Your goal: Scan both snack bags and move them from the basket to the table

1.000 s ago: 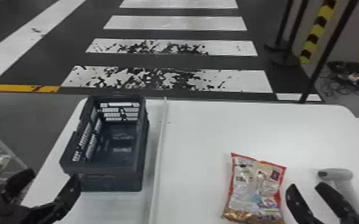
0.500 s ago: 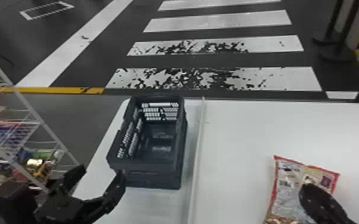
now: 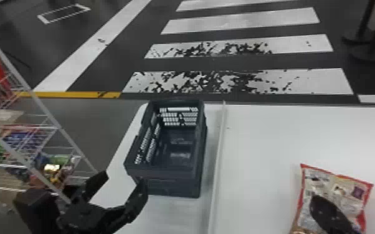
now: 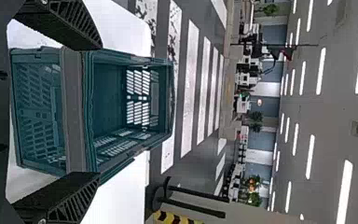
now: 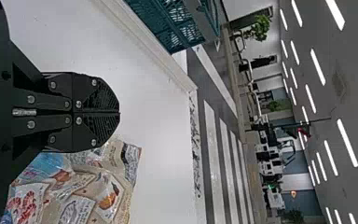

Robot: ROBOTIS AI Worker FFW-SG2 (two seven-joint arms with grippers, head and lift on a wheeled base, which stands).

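Snack bag (image 3: 339, 188): on the counter (image 3: 258, 140), lying flat and outside the basket (image 3: 201, 183), its red edging up at the far end; the right gripper (image 5: 119, 112) is over part of it in the head view.
Bag's feel: likely light and soft, a slick film that creases and slides, with loose contents that would shift and might crush under a hard squeeze.
Bag's best hold: probably across the plump middle with a gentle, even pinch; the flat red edge would be a thinner grip and could let the weight swing.
Right fingers: pressed together, nothing between them, just beside the bag's crinkled wrapping; they would need to part before any pick. Whether they touch it, I cannot tell.
Left fingers: spread wide, nothing clasped, at the left gripper (image 4: 99, 111), close to the basket's near wall; contact cannot be told.
Basket: upright on the counter, to the left of the raised strip (image 3: 219, 155). It looks stiff and hollow, so a knock on the rim could slide it whole. For a bag in there, coming down from above, clear of the walls, seems the safer way in.
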